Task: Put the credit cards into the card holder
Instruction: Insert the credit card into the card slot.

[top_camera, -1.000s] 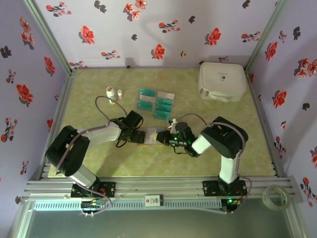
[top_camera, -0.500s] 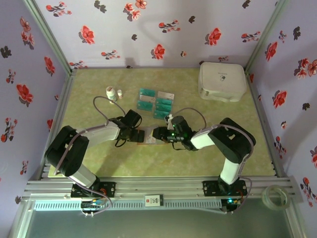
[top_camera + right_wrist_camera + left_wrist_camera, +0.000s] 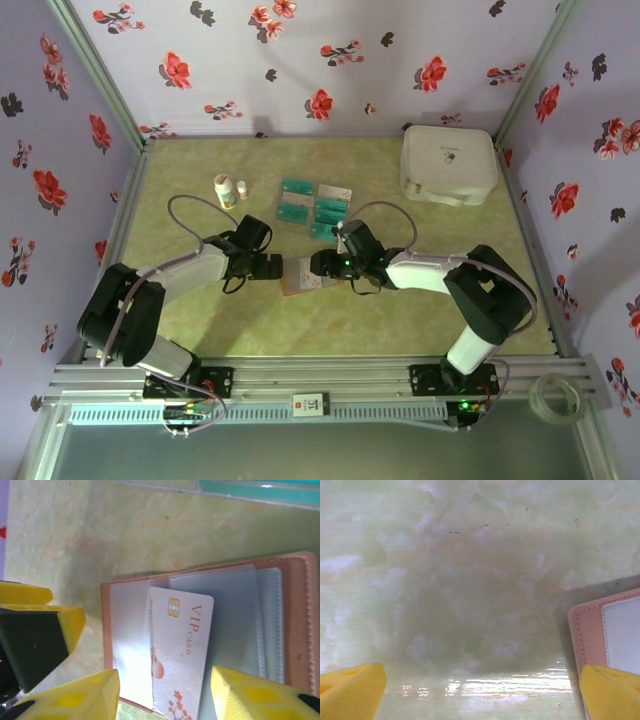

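**Operator:** Where is the card holder, and what are my hands doing?

**Describer:** The open reddish-brown card holder (image 3: 300, 277) lies on the green desk (image 3: 400, 310) between your two hands, with its long axis running left to right. Your right hand (image 3: 164, 692) is at its right end and is released. Its yellow fingers (image 3: 92, 695) stand apart on either side of a white VIP card (image 3: 180, 650), which lies free on the clear sleeves. I cannot tell whether that card is tucked in. Your left hand (image 3: 482, 690), at the holder's left end, is spread wide and empty.

**Operator:** Which way is the next card?

**Describer:** The loose credit cards (image 3: 327, 210) are clustered just on the far side of the holder, long sides left to right. Your right hand looks nearer, so I judge its reach would go straight toward the far side.
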